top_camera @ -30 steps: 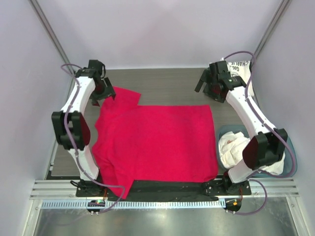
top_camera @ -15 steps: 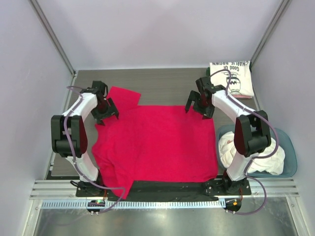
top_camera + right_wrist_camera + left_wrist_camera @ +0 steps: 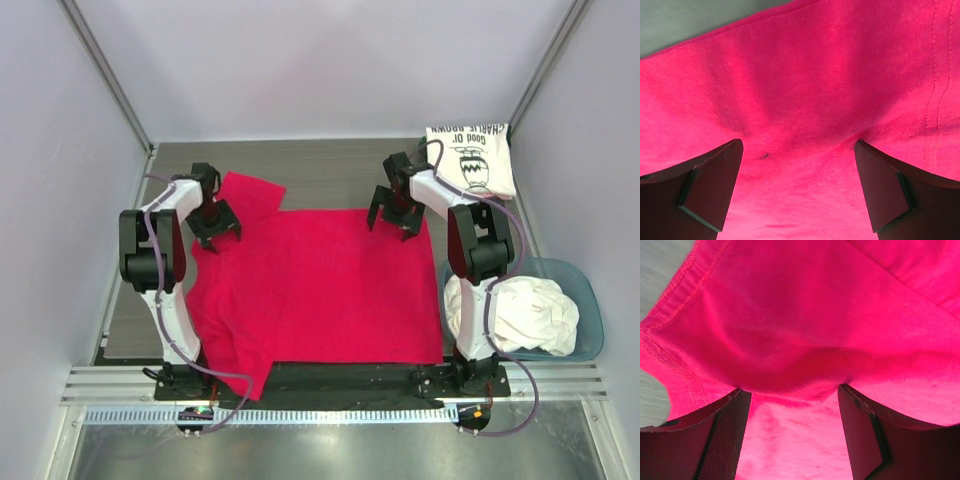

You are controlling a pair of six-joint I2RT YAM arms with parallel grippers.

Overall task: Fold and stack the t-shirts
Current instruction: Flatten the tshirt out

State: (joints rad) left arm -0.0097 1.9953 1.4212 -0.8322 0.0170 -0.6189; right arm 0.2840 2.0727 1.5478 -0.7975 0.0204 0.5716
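1. Plainly, the red shirt lies spread flat over the middle of the table. One sleeve pokes out at 11 o'clock, and a flap hangs over the near edge at 7 o'clock.
2. At the shirt's 10 o'clock corner, the left gripper is planted on the cloth. Its wrist view shows the jaws spread apart, with the fingers pressed down and a soft ridge of red cloth humped between them, not yet pinched.
3. At 1 o'clock on the far edge, the right gripper stands the same way. Its jaws are wide open, its fingers are on the cloth, and a low hump rises in the gap.
4. The step in hand looks like sliding the whole shirt toward 12 o'clock with open fingers pressed on the cloth.
5. To do it well, both grippers should press down together and firmly enough that the soft cloth cannot slip from under them. The two corners should then travel at one pace, so the shirt stays straight.
6. The left gripper sits near the sleeve seam, so it may drag sleeve only and leave the body behind.
7. A folded cream shirt lies at the table's 1 o'clock corner and is likely the stack.
8. White shirts are heaped in a tub at 4 o'clock.
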